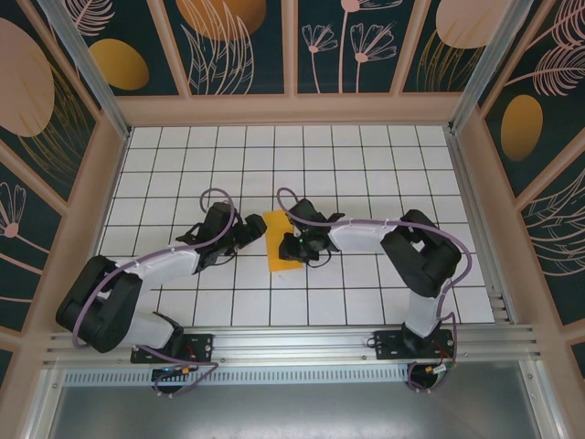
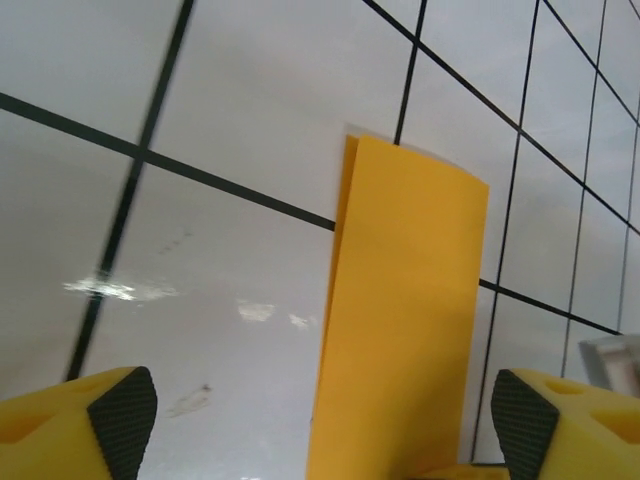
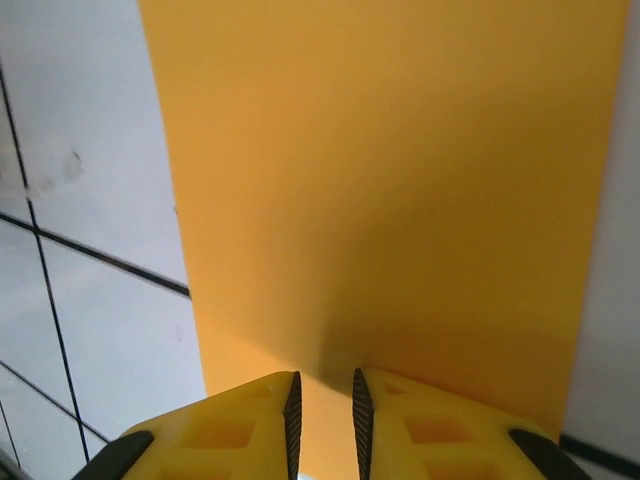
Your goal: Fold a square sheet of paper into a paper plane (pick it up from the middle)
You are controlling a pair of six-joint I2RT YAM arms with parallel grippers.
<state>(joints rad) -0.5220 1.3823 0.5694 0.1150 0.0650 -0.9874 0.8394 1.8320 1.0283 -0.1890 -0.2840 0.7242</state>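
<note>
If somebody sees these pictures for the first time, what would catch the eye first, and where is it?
The orange-yellow paper stands out most, a narrow folded strip lying at the middle of the white grid table. Two black arms reach it from both sides: the left claw stands wide open above the table beside the paper's left edge, and the right claw, nearly closed, sits over it.

A lab test cell: white gridded table (image 1: 366,165), aluminium rails (image 1: 302,343), floral-printed wall panels (image 1: 238,46).
</note>
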